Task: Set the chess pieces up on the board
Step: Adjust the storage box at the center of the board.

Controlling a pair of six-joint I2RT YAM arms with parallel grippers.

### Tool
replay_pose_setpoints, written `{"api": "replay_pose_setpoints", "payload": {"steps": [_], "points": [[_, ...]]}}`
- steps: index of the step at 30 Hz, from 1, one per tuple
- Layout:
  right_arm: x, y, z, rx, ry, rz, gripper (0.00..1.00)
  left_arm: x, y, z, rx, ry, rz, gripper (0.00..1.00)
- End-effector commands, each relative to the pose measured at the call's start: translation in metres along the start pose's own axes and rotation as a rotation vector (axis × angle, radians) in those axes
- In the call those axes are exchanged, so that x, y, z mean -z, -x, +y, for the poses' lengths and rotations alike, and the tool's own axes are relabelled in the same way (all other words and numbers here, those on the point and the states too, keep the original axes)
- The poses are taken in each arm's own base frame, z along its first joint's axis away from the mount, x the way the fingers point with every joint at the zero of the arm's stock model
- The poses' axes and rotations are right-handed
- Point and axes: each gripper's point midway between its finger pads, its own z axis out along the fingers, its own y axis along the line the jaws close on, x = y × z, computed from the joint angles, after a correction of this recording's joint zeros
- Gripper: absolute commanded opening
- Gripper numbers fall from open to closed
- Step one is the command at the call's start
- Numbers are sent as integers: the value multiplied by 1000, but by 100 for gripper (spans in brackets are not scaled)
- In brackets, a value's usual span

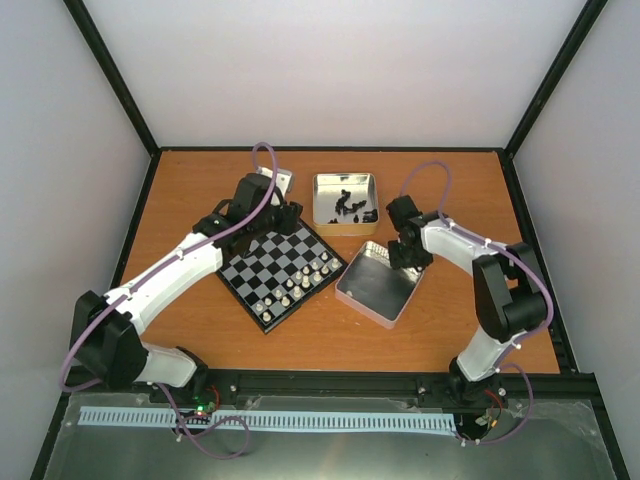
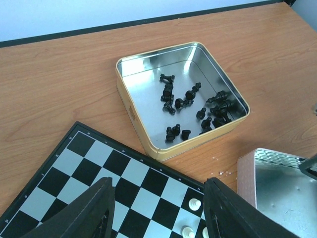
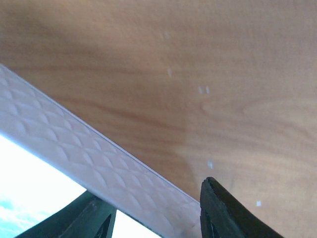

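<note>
The board [image 1: 262, 268] lies left of centre, turned like a diamond. Several cream-white chess pieces [image 1: 303, 281] stand along its near-right side; a few show in the left wrist view [image 2: 195, 203]. Black chessmen [image 2: 190, 104] lie loose in a gold-rimmed tin [image 2: 141, 116]. My left gripper [image 1: 277, 217] hovers over the board's far corner, open and empty [image 2: 158, 213], with the board [image 2: 99, 163] below it. My right gripper [image 1: 404, 252] is open, its fingers either side of the embossed wall of a second tin [image 3: 99, 153].
The gold tin [image 1: 345, 182] sits at the back centre. The second, empty tin [image 1: 378, 287] lies right of the board, and its corner shows in the left wrist view [image 2: 277, 183]. A small silver mount sits on my left arm's wrist. Black frame posts ring the table.
</note>
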Motion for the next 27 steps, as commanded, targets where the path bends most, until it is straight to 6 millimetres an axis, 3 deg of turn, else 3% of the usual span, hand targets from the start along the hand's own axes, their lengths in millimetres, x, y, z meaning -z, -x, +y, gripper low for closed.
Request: {"api": "replay_pose_setpoints", "payload": {"steps": [1,8,15,18,22,27], "points": [[2,-38,-15,-171,-41,66,45,6,11,-2,-12,-22,-44,49],[9,-78,-36,-479,-139,103,37,5,8,-4,-14,-34,-39,49],[12,-101,-43,-703,-144,87,33,4,4,-6,-14,-44,-23,49],[18,-100,-48,-741,-153,53,35,4,2,-6,-14,-45,-17,49],[29,-83,-42,-714,-85,-8,60,4,2,-6,-15,-42,-12,49],[69,-48,-36,-644,19,-137,66,4,-1,-6,-5,-47,-3,49]]}}
